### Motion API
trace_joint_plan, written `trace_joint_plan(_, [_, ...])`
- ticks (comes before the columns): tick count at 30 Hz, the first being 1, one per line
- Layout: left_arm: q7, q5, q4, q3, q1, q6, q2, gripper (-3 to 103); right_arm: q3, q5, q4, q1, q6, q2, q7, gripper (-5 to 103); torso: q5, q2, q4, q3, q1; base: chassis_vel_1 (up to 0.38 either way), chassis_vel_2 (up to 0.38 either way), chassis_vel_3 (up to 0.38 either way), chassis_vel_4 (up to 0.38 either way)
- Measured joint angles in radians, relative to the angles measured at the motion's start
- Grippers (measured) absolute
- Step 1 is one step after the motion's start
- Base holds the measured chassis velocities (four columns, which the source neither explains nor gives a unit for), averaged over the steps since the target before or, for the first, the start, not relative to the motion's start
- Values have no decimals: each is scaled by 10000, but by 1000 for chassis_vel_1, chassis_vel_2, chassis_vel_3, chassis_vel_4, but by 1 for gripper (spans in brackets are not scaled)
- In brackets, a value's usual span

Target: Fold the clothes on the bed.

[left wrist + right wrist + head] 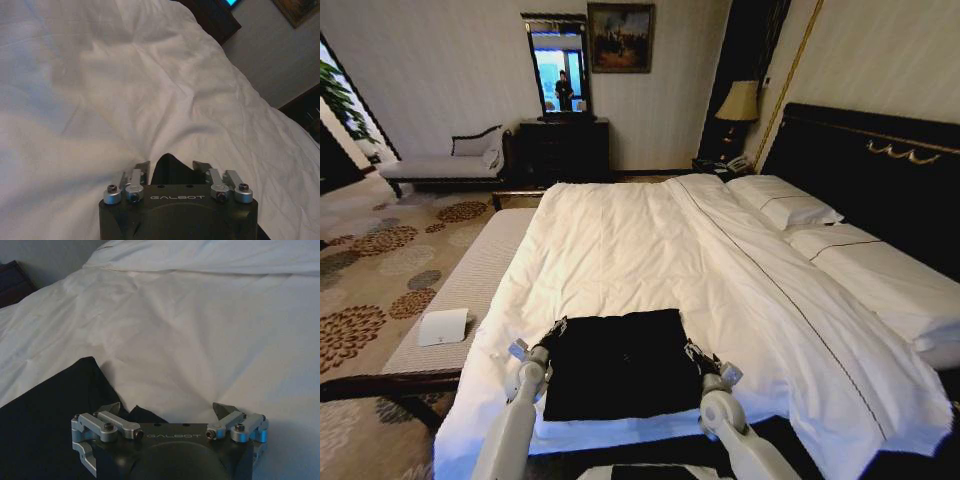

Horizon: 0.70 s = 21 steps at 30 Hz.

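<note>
The left gripper (552,335) sits at the left edge of the black T-shirt (620,362), in the lower centre of the head view. In the left wrist view its fingers (141,169) stand apart, and a dark point of the cloth (170,167) lies between them, so the gripper is half open and closing around the fabric edge. The right gripper (698,357) is at the right edge of the same T-shirt. In the right wrist view its fingers (224,410) are spread wide, one over the black cloth (45,410) and one over the white duvet (200,330).

The T-shirt lies flat as a dark, almost square shape on the bed (640,250), near the foot edge, in the lower middle of the head view. No lettering is visible on it. The white pillows (785,200) are at the right, before the dark headboard (880,170). A long striped bench (470,285) stands just beside the bed at the left of the frame, with a small white object (443,326) on it
</note>
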Motion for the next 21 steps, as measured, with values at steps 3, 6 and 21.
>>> trace_joint_plan(3, [-1,-6,64,-27,-43,-5,22,38,-7,26,-23,18,-15,35,25,100,0,0,0,0,0,0,0,0,0])
trace_joint_plan(6, [-1,-7,89,-38,-64,-15,30,27,-17,70,-22,47,-35,35,62,100,0,0,0,1,0,0,0,0,0])
trace_joint_plan(21, [-4,-69,-182,-160,-68,-14,144,0,-62,210,-263,467,-163,-31,166,100,1,0,-1,1,0,0,0,0,0])
